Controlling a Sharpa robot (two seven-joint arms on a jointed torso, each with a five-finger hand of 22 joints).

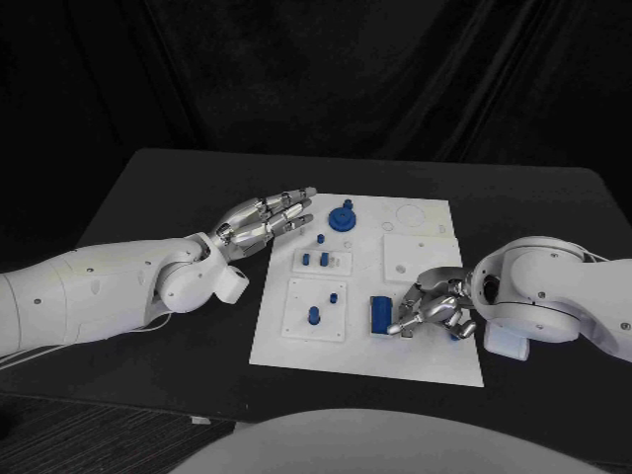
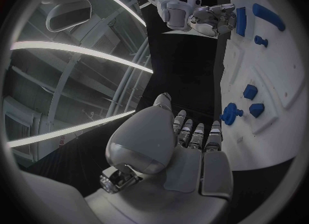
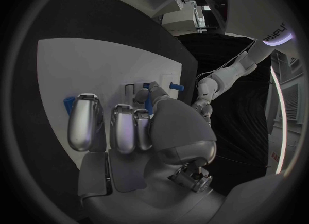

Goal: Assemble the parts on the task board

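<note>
The white task board (image 1: 431,346) lies in the middle of the black table. Blue parts stand on it: a round knobbed piece (image 1: 342,217), small pegs (image 1: 319,260) and an oblong piece (image 1: 313,317). A blue rectangular block (image 1: 380,316) stands near the board's front. My right hand (image 1: 438,311) hangs low over the board just right of that block (image 2: 241,20), fingers bent down and touching its side; I see nothing held in it. My left hand (image 1: 267,219) hovers at the board's far left edge, fingers stretched out and apart, beside the knobbed piece (image 2: 229,114).
The black table (image 1: 174,188) extends around the board on all sides. Raised white plates (image 1: 413,255) with holes sit on both halves of the board. My left forearm (image 1: 103,291) lies along the table's left side.
</note>
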